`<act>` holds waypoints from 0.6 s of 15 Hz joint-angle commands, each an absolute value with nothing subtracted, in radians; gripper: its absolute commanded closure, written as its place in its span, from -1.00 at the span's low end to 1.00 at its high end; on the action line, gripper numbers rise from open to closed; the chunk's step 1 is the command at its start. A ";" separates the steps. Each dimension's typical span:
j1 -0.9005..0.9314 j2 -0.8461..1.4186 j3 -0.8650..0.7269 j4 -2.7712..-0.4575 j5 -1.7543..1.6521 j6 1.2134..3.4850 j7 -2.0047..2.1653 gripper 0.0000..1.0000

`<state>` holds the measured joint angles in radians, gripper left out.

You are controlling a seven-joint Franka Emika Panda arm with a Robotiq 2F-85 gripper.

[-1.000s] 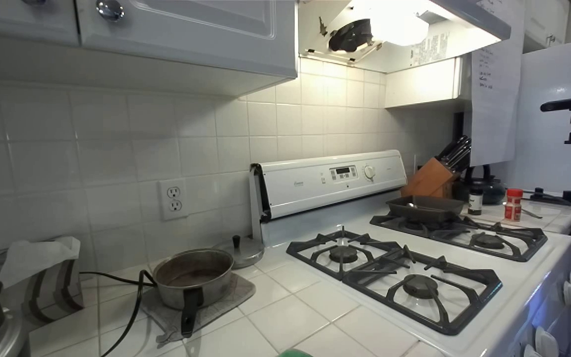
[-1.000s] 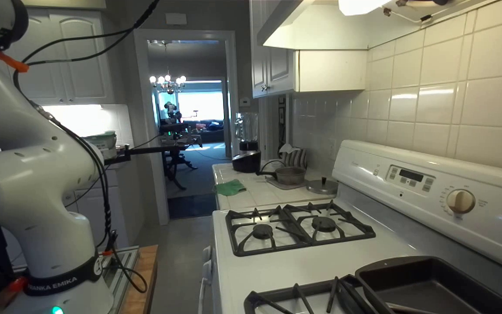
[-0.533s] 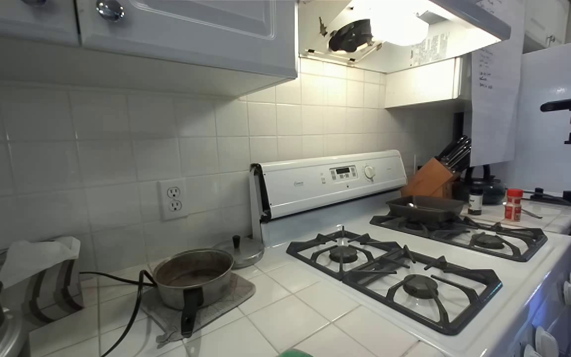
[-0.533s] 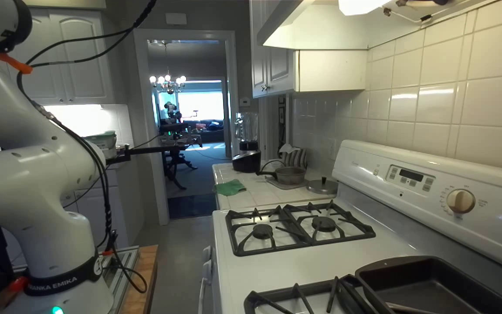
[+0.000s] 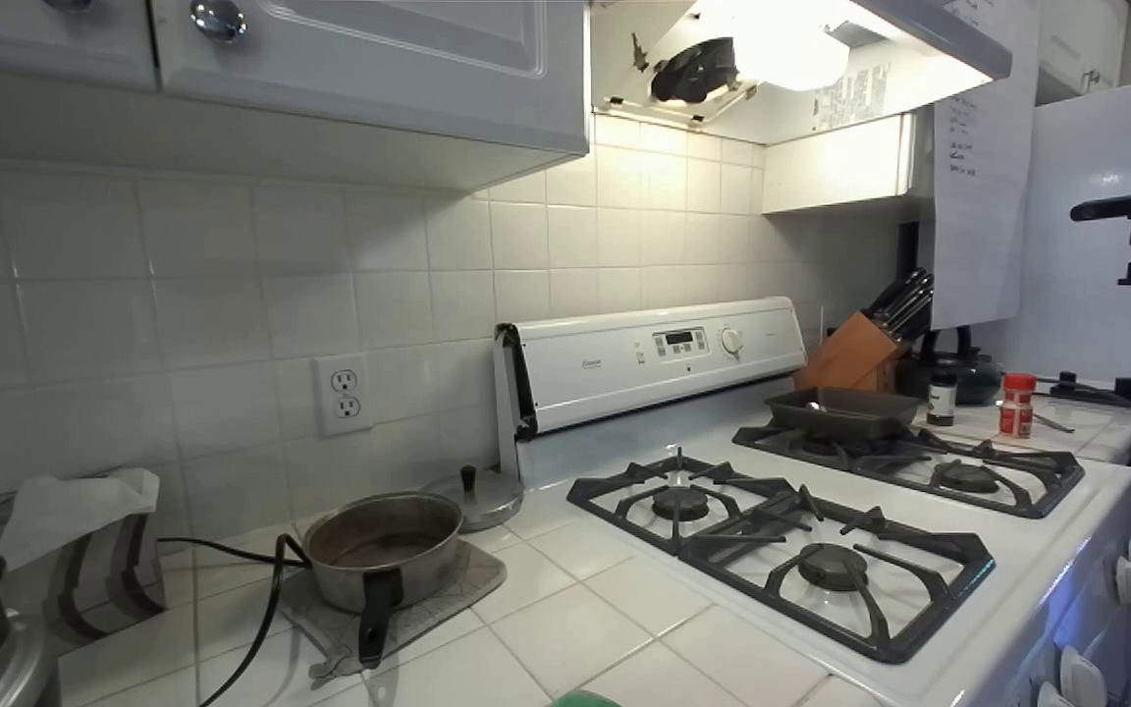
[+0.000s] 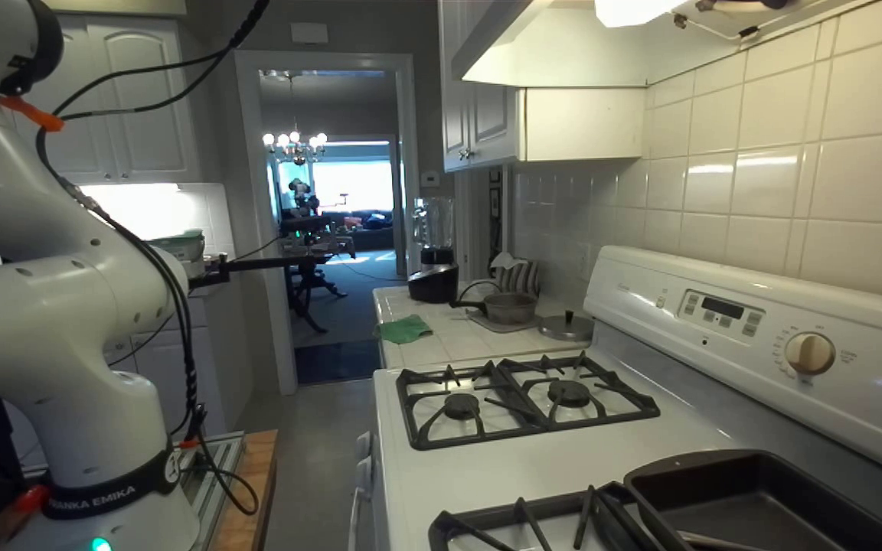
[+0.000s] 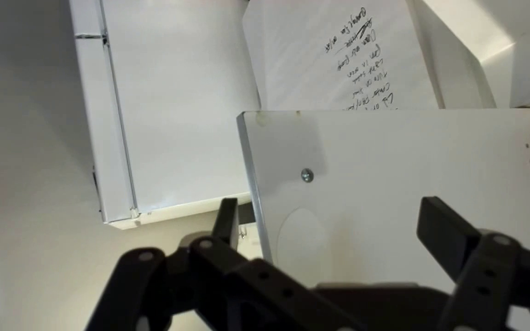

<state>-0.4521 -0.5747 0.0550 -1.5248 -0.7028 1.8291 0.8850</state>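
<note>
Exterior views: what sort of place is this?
A kitchen, probably in a home: both exterior views show a gas stove and a saucepan, and a knife block also shows in an exterior view.

My gripper (image 7: 331,225) is black; the cabinet door (image 7: 384,170) is white. I see white paper (image 7: 292,55) with black handwriting (image 7: 370,69), a green cloth (image 6: 404,329), a white stove (image 6: 533,463) with black grates (image 6: 524,400), and a tissue box (image 5: 99,579) striped brown and grey.

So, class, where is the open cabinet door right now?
In the wrist view, the open cabinet door spans centre to right, below the handwritten sheet; its left edge shows between the fingers.
</note>
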 commanded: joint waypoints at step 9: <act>-0.321 -0.583 -0.070 -1.527 -0.714 1.962 0.827 -1.00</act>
<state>-0.3688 -0.5724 -0.0303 -1.5246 -0.7391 1.9089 0.8677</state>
